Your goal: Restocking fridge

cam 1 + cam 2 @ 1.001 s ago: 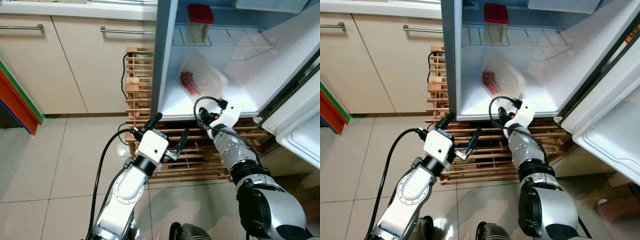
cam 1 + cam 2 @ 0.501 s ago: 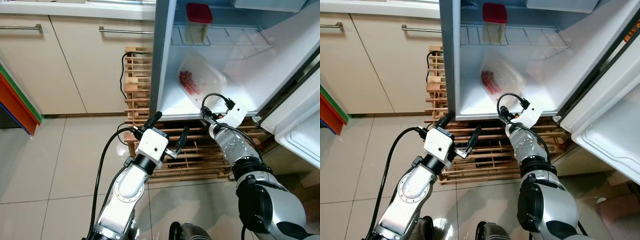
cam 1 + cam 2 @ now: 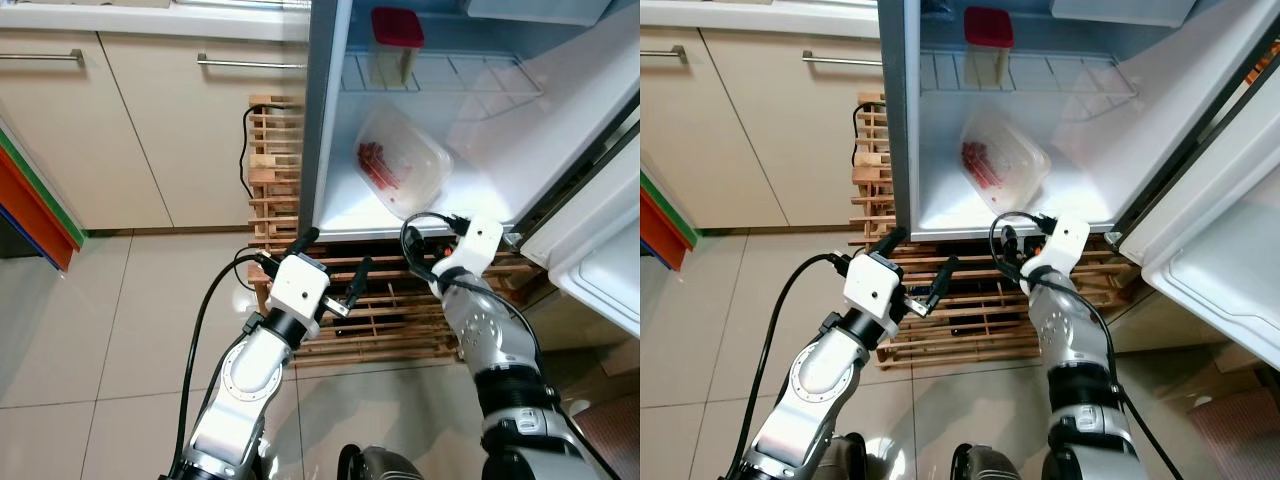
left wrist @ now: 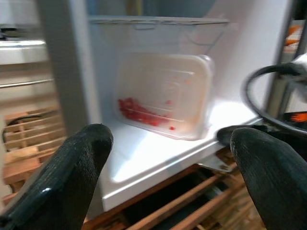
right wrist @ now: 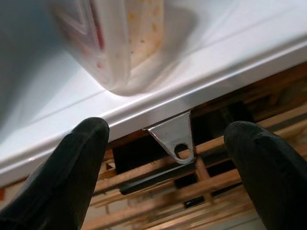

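A home kitchen. Cream base cabinets (image 3: 150,120) with long metal bar handles (image 3: 250,62) run under a pale countertop (image 3: 150,15), and the floor is large glossy beige tiles (image 3: 120,330). An open white fridge (image 3: 420,110) stands on a slatted wooden pallet (image 3: 275,160), its wire shelf (image 3: 440,75) carrying a red-lidded food container (image 3: 395,45).

Glossy white fridge interior, clear plastic tub, slatted wood and shiny tile.
The fridge (image 3: 480,150) lining is smooth, glossy white, with a thin wire shelf (image 3: 440,75). The plastic container (image 3: 402,162) is translucent and slightly cloudy. The wooden pallet (image 3: 275,160) is pale, unfinished. Floor tiles (image 3: 120,320) gleam. Cabinet fronts (image 3: 190,130) look matt beige, with brushed metal handles (image 3: 250,62).
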Robot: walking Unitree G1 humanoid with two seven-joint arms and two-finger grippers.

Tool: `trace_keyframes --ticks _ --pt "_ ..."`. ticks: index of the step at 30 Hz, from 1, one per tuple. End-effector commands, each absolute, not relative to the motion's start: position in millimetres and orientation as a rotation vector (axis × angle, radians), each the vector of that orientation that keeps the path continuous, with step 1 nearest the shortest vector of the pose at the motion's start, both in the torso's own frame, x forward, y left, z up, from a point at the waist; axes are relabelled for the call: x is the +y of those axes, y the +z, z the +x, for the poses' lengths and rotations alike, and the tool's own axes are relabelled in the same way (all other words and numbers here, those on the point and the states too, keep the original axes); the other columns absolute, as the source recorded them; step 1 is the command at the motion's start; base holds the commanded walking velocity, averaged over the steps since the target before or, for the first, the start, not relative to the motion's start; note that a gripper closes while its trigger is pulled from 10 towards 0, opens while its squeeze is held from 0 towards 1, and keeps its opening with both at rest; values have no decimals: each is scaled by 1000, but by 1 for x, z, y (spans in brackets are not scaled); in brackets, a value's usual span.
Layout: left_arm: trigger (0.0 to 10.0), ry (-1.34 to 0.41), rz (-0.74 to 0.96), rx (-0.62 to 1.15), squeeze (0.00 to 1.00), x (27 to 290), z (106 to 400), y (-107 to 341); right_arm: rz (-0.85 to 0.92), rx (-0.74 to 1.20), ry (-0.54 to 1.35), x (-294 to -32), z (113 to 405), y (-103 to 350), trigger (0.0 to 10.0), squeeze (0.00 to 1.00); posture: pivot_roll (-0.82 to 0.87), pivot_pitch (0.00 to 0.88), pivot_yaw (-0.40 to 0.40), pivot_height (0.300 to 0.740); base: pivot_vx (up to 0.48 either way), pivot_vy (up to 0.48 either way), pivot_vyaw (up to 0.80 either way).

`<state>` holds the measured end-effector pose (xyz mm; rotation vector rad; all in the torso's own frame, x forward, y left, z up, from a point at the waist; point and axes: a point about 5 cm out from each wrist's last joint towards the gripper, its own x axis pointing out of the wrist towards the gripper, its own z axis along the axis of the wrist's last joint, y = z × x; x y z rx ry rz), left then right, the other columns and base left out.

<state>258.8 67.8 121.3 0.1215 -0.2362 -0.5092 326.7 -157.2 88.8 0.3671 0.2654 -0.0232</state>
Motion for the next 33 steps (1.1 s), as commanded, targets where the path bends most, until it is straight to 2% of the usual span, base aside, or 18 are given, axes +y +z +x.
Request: trace_keyframes --ticks 1,4,12,18,28,33 --pt "10000 -496 133 -218 0 68 262 119 289 197 -23 -161 323 101 10000 0 80 59 -111 740 0 0 0" --pt "10000 -467 125 -179 0 72 267 118 126 96 -1 -159 307 108 10000 0 88 12 -110 740 0 0 0" --pt "10000 -286 80 -123 0 98 279 134 -59 -27 -20 -167 284 107 10000 0 91 0 -85 740 0 0 0" --pt "10000 -199 19 -73 0 110 288 134 -73 -4 -85 -179 283 95 10000 0 91 0 -78 740 0 0 0" --pt "10000 -164 50 -94 0 103 302 142 -54 -31 -108 -178 293 97 10000 0 63 0 -70 740 0 0 0" --pt "10000 -130 59 -115 0 103 304 144 -49 -38 -108 -177 298 99 10000 0 57 0 -66 740 175 -361 0"
